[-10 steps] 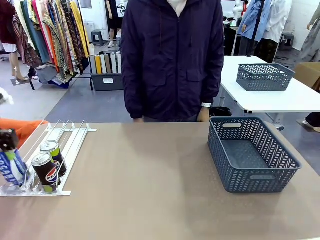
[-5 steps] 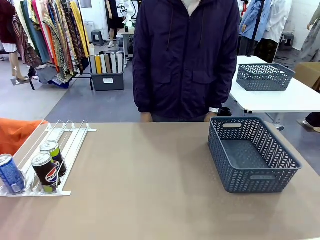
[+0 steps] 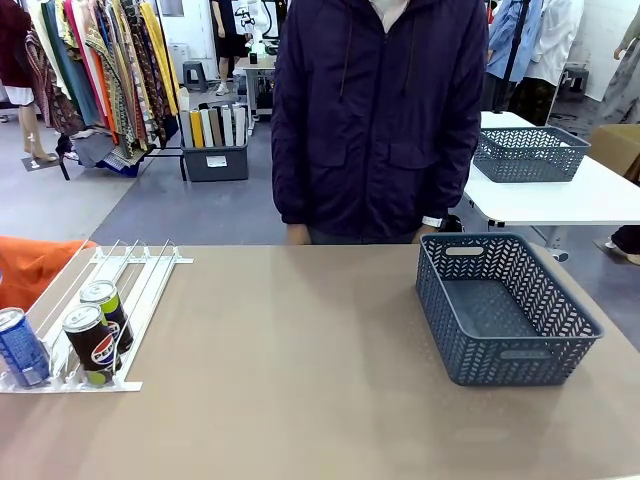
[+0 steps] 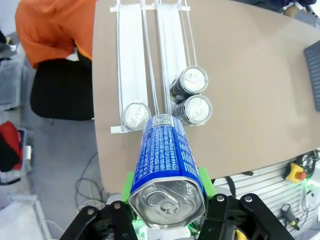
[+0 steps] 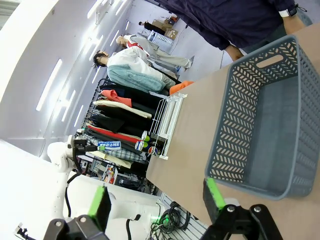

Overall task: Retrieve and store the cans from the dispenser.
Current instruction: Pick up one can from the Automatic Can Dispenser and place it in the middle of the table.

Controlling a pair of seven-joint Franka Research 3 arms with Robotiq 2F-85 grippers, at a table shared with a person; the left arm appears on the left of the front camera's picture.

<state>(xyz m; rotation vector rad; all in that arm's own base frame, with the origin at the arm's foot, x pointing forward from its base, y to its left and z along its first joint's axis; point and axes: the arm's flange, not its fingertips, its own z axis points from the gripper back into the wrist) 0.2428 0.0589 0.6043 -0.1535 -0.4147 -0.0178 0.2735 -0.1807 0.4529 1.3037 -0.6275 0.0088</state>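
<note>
Jaws of the left gripper (image 4: pixel 167 187) are squeezed tight on a blue can (image 4: pixel 164 150), with a green pad on each side, up over the near edge of the tabletop (image 4: pixel 250 100). Jaws of the right gripper (image 5: pixel 156 197) are wide apart and hold nothing. A white dispenser (image 3: pixel 135 272) sits along the left edge. At its near end stand a second blue can (image 3: pixel 20 348), a Pepsi can (image 3: pixel 88 345) and, just behind that, a black-and-green can (image 3: pixel 108 308). A grey mesh basket (image 3: pixel 505 305) sits by the right edge.
</note>
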